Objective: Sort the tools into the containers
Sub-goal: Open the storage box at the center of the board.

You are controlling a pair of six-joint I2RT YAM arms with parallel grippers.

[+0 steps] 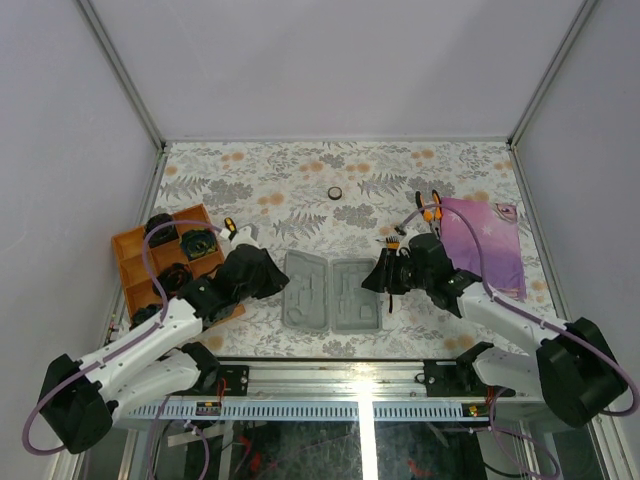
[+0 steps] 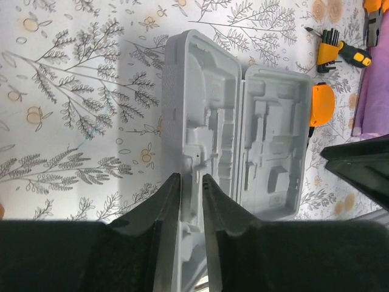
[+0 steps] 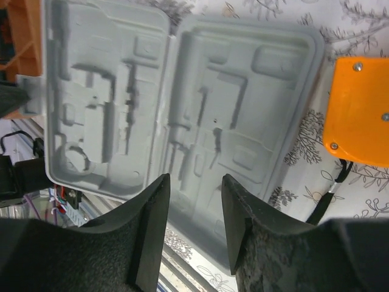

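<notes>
Table (image 1: 300, 165) w/ floral cover. Near centre: grey tool case (image 1: 330, 292) lying open, left half tilted up, right half flat, recesses up. Orange tape measure (image 3: 358, 109) just beside its right edge. Left side: orange divided tray (image 1: 120, 262). Far centre: small black tape ring (image 1: 335, 193), well apart from the rest. Right: purple cloth (image 1: 485, 245), pliers (image 1: 430, 208) by its left edge, black-yellow tool (image 2: 340, 52) just nearer.

Robotics lab cell: white panel walls (image 1: 330, 60), aluminium frame posts (image 1: 120, 72), floral-covered table (image 1: 300, 170), slotted bench rail (image 1: 300, 409).
</notes>
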